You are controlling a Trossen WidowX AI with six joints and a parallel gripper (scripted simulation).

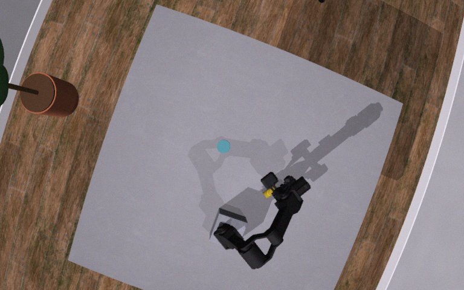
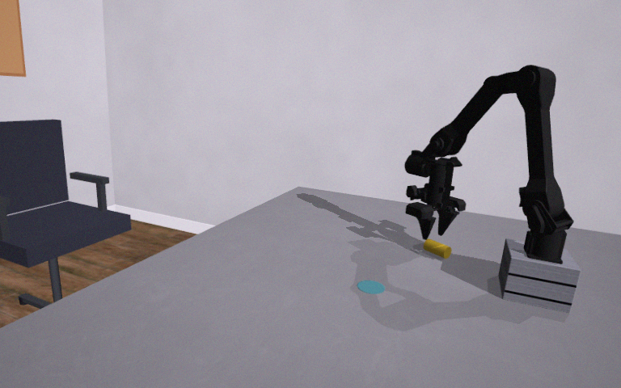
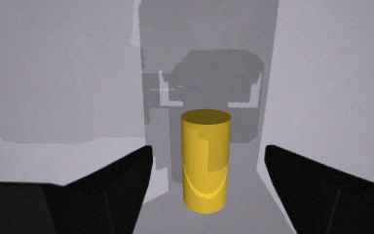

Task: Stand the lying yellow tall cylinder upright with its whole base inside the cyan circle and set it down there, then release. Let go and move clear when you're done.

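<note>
I have the black parallel-jaw gripper (image 2: 435, 229) pointing down with its fingers spread and nothing between them. Directly beneath it the smooth yellow tall cylinder (image 2: 437, 248) lies on its side on the matte grey table top (image 2: 256, 293). In the wrist view the cylinder (image 3: 205, 161) runs lengthwise down the middle of the gap, with a dark finger (image 3: 122, 185) on either side and room to spare on both. I judge the wrist is turned this way so the jaws can close across the round flanks, not the flat ends, which should give the firmest hold on a slick, rolling shape.

The fingertips sit just above the cylinder and are not touching it, so the descent is not finished. The flat cyan circle (image 2: 370, 286) lies well apart from the gripper, off toward the near side of the table in the exterior view, with bare grey surface between. It is a thin disc with no rim, so nothing there will steady the base; I expect the cylinder must be set down squarely to stand.
</note>
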